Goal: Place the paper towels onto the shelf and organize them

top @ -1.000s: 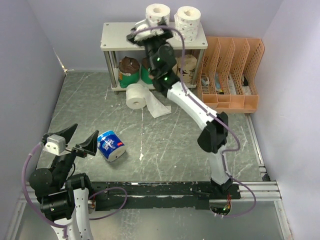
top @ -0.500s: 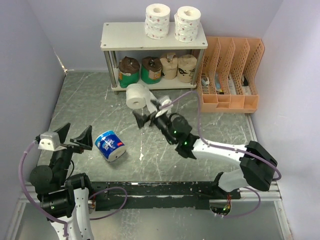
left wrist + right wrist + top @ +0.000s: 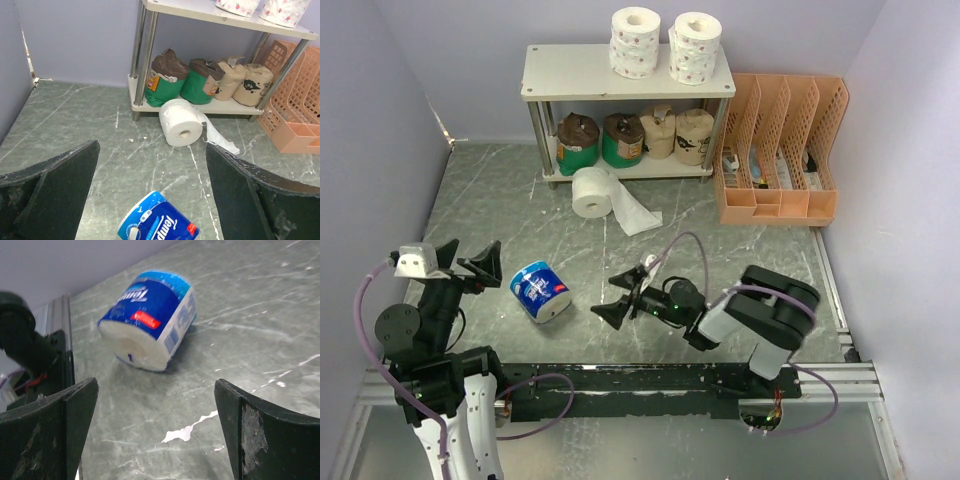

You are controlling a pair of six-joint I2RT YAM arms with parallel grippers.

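The shelf (image 3: 570,75) stands at the back. Two stacks of white patterned paper towels (image 3: 635,42) sit on its top board. Two green-wrapped rolls (image 3: 578,143) and two tan rolls (image 3: 694,136) fill the lower tier. A plain white roll (image 3: 592,192) with a loose sheet lies on the floor in front of the shelf (image 3: 150,7). A blue-white wrapped roll (image 3: 541,292) lies on its side near the front. My left gripper (image 3: 470,262) hovers open just left of it. My right gripper (image 3: 618,296) is low, open and empty, to the right of that roll (image 3: 147,320).
An orange perforated file organizer (image 3: 780,150) stands right of the shelf against the back wall. Purple walls close in the left, back and right sides. A black rail (image 3: 640,380) runs along the near edge between the arm bases.
My right arm has swung away from the shelf top, down across the table, and now sits low near the front facing the blue roll. The left gripper has shifted slightly left.
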